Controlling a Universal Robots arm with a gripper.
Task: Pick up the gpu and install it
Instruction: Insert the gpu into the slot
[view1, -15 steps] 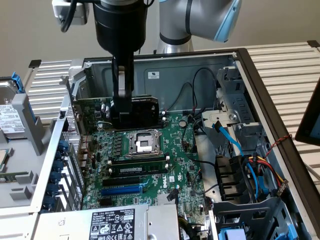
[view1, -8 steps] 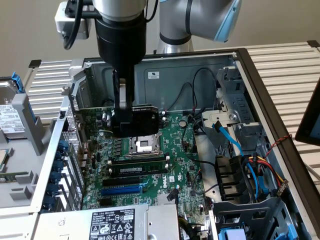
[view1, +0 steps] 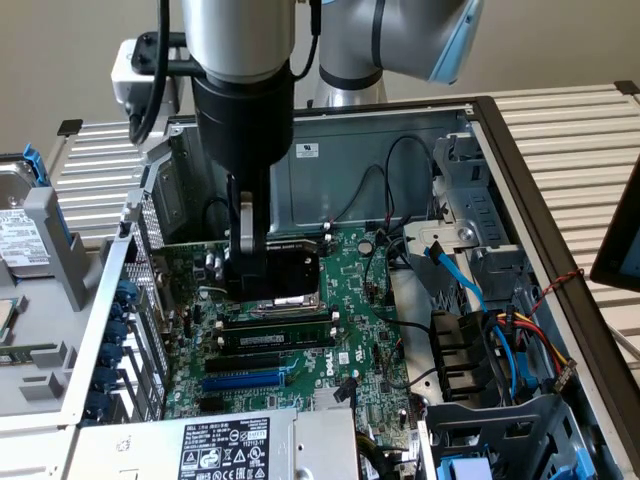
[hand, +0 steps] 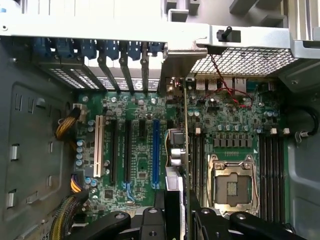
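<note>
One gpu (view1: 285, 272), pinched btwn the jaws of the gripper (view1: 245, 262), hangs edge-down over the motherboard (view1: 350, 330) in the open PC case (view1: 380, 170), bracket end near the case's rear wall. Pick-up looks done and the install step's in hand. Can't tell if the card touches a slot. It sits btwn the blue slot (hand: 156, 150) and the CPU socket (hand: 232, 185). Seating needs the card square to its slot. Room's tight at the slot covers (hand: 122, 65); cables (view1: 500, 330) are well apart.

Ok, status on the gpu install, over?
Gripper shut on small green-board gpu with black shroud. Card edge-down over large green motherboard, beside long blue slot. Thin red wire nearby, apart from card.
</note>
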